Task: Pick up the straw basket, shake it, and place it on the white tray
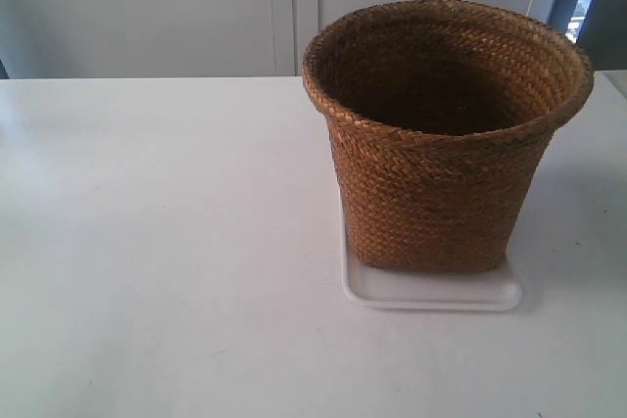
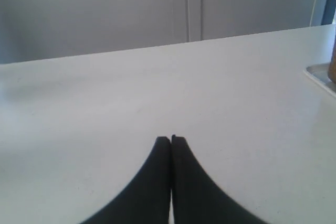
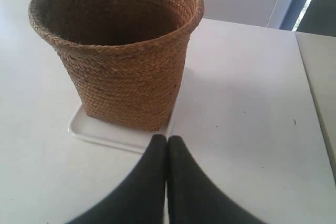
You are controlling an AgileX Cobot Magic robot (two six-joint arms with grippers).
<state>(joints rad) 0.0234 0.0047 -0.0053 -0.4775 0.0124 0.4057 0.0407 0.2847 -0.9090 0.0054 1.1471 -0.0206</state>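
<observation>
The brown woven straw basket stands upright on the white tray, right of centre in the exterior view. No arm shows in that view. In the right wrist view the straw basket rests on the white tray, and my right gripper is shut on nothing, just in front of the tray's near corner. My left gripper is shut and empty over bare table. Only a corner of the tray and a sliver of the basket appear at the edge of the left wrist view.
The white table spreads wide to the basket's left. A pale wall with a vertical seam stands behind it. A table seam or edge runs beside the basket in the right wrist view.
</observation>
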